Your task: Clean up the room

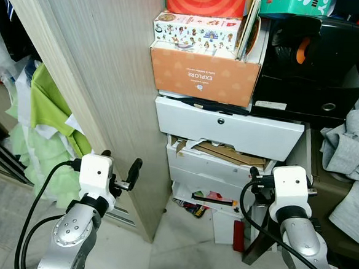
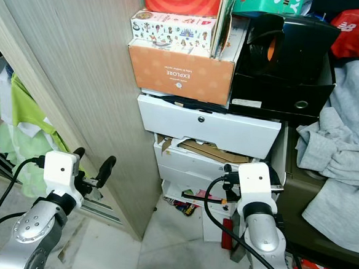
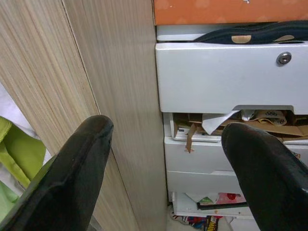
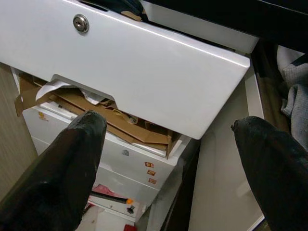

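White drawer unit (image 1: 229, 129) stands just ahead, cardboard scraps (image 4: 120, 118) jamming its second drawer, so a push from the wide-open left gripper (image 3: 168, 159) or right gripper (image 4: 168, 154) could crush them; eye views and the left wrist view alone show the orange box (image 1: 202, 74) stacked above.

My head cameras look forward and down at the white drawer unit (image 1: 229, 129) from close by. Each wrist camera looks along its own fingers, closer still, and both share that unit's top drawer, its lock perhaps included.
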